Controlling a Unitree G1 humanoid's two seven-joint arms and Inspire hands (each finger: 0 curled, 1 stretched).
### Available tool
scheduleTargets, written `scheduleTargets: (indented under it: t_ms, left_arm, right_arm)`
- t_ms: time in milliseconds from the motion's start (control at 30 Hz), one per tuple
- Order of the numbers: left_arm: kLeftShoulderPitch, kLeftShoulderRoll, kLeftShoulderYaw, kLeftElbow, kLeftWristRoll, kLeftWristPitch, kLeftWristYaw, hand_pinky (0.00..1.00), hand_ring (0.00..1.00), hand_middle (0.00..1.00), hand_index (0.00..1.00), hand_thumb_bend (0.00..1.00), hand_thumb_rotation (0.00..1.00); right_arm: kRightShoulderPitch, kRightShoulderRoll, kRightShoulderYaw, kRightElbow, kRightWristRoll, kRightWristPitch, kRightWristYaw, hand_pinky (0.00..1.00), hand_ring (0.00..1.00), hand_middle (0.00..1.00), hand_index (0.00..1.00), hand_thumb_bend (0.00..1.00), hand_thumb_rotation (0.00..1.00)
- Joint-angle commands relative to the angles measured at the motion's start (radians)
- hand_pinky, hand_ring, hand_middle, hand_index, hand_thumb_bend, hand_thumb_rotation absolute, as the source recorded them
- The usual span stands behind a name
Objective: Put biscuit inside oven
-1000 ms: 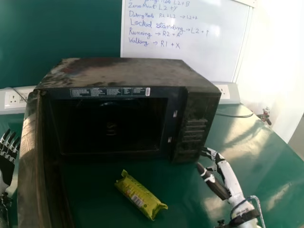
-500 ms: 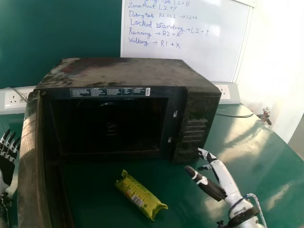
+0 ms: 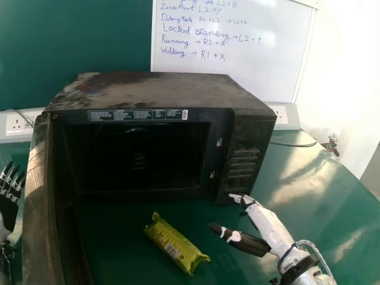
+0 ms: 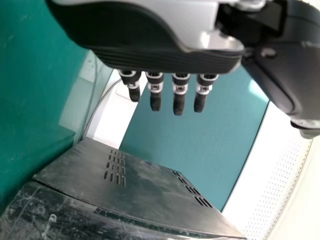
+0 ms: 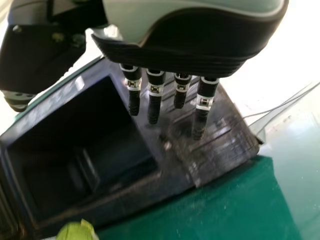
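Head view: right hand (image 3: 270,227) has shifted leftward, nearer the biscuit packet (image 3: 177,244), which lies on the table (image 3: 350,199) before the open oven (image 3: 154,92); left hand (image 3: 8,205) beside the door (image 3: 37,202). Left wrist view: left hand (image 4: 145,42) wide, fingers straight. Right wrist view: right hand (image 5: 185,42) wide, fingers extended, near the oven front.

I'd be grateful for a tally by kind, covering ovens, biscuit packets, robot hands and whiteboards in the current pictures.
Oven: 1
Biscuit packet: 1
Robot hands: 2 (left hand, right hand)
Whiteboard: 1
Total: 5
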Motion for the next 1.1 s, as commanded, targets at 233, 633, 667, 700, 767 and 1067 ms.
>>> scheduleTargets:
  t_ms: [233, 633, 667, 700, 767, 1067]
  left_arm:
    - [0.056, -0.094, 0.0, 0.042, -0.013, 0.014, 0.009, 0.0, 0.42, 0.61, 0.85, 0.76, 0.84]
    - [0.054, -0.095, -0.001, 0.051, -0.008, -0.002, 0.006, 0.0, 0.42, 0.61, 0.84, 0.75, 0.85]
    - [0.054, -0.096, -0.001, 0.05, -0.009, -0.001, 0.005, 0.0, 0.42, 0.61, 0.84, 0.75, 0.85]
    - [0.053, -0.096, -0.001, 0.05, -0.009, 0.0, 0.006, 0.0, 0.42, 0.61, 0.84, 0.75, 0.85]
    - [0.053, -0.097, -0.001, 0.047, -0.01, 0.001, 0.006, 0.0, 0.42, 0.61, 0.83, 0.75, 0.85]
    - [0.052, -0.098, 0.0, 0.048, -0.013, 0.004, 0.0, 0.0, 0.42, 0.61, 0.82, 0.75, 0.85]
  right_arm:
    - [-0.069, -0.049, 0.048, -0.076, -0.043, 0.069, 0.112, 0.77, 0.87, 0.91, 0.94, 1.0, 0.81]
    - [-0.138, -0.103, 0.106, -0.135, -0.133, 0.124, 0.238, 0.73, 0.83, 0.87, 0.92, 1.0, 0.76]
    - [-0.143, -0.104, 0.109, -0.138, -0.137, 0.127, 0.246, 0.73, 0.83, 0.87, 0.92, 1.0, 0.75]
    - [-0.148, -0.104, 0.112, -0.141, -0.14, 0.13, 0.253, 0.72, 0.83, 0.87, 0.92, 1.0, 0.75]
    - [-0.156, -0.106, 0.119, -0.146, -0.147, 0.129, 0.262, 0.71, 0.83, 0.87, 0.92, 1.0, 0.73]
    - [-0.189, -0.119, 0.139, -0.133, -0.144, 0.093, 0.266, 0.72, 0.82, 0.87, 0.92, 1.0, 0.75]
